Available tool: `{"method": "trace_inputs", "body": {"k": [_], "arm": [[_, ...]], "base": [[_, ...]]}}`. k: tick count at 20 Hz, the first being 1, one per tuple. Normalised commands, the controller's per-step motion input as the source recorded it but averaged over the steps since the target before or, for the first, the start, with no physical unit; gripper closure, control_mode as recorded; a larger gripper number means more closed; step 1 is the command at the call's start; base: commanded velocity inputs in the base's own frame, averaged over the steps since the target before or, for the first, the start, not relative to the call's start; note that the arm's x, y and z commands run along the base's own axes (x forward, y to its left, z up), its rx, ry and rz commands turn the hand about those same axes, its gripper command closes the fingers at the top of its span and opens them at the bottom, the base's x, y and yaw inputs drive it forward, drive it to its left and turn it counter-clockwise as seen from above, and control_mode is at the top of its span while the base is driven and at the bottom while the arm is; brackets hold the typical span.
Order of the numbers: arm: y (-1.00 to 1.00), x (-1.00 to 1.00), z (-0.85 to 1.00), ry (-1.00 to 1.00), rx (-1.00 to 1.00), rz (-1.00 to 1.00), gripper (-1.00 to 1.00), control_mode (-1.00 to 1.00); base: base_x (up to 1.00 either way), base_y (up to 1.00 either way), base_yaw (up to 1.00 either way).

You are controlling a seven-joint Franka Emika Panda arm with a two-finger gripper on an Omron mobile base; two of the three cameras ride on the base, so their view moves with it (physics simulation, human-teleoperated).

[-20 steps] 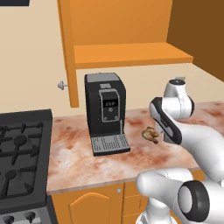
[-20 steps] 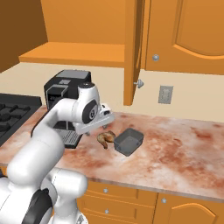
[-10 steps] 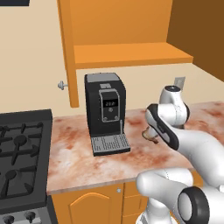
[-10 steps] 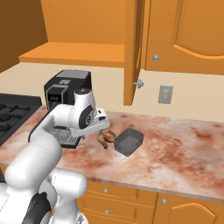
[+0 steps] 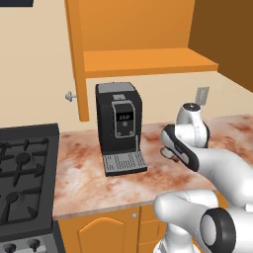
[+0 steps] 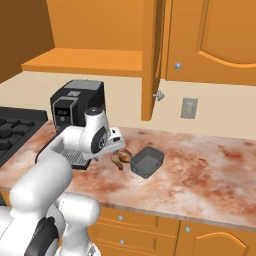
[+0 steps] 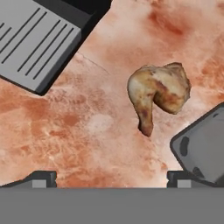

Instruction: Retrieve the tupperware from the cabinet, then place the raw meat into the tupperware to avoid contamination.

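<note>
The raw meat (image 7: 159, 89), a tan-brown drumstick, lies on the marbled counter just left of the tupperware (image 6: 147, 162), a low dark grey box standing empty. In the hand view the tupperware's corner (image 7: 203, 151) shows at the lower right. My gripper (image 6: 119, 148) hangs open a little short of the meat (image 6: 121, 158), nothing between its fingertips (image 7: 41, 177); there the meat sits ahead and right of the gripper (image 7: 111, 177). The cabinet's door (image 6: 152, 55) stands open above its orange shelf (image 5: 148, 62).
A tall black coffee machine (image 5: 118, 126) stands on the counter (image 6: 200, 170) left of the meat, its grey drip tray (image 7: 39, 43) close to my hand. A black stove (image 5: 24, 173) lies further left. A wall socket (image 6: 188, 107) sits behind the counter.
My hand has come down and in towards the meat, from beside the coffee machine to just short of the drumstick. The jaws stayed open; meat and tupperware have not moved.
</note>
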Motion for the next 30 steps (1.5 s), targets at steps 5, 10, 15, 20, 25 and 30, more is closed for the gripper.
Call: {"method": "trace_inputs", "body": {"k": [5, 10, 15, 20, 25, 30], "arm": [[0.0, 0.22, -0.22, -0.01, 0.0, 0.0, -1.0, -1.0], [-0.02, 0.24, -0.22, 0.0, 0.0, 0.0, -1.0, -1.0], [-0.09, 0.19, -0.18, 0.0, 0.0, 0.0, -1.0, -1.0], [-0.11, 0.14, -0.16, 0.0, 0.0, 0.0, -1.0, -1.0], [-0.03, 0.11, -0.18, 0.0, 0.0, 0.0, -1.0, -1.0], [0.0, 0.1, -0.19, 0.0, 0.0, 0.0, -1.0, -1.0]], "base": [[0.0, 0.0, 0.0], [0.0, 0.0, 0.0], [0.0, 0.0, 0.0], [0.0, 0.0, 0.0], [0.0, 0.0, 0.0], [0.0, 0.0, 0.0]]}}
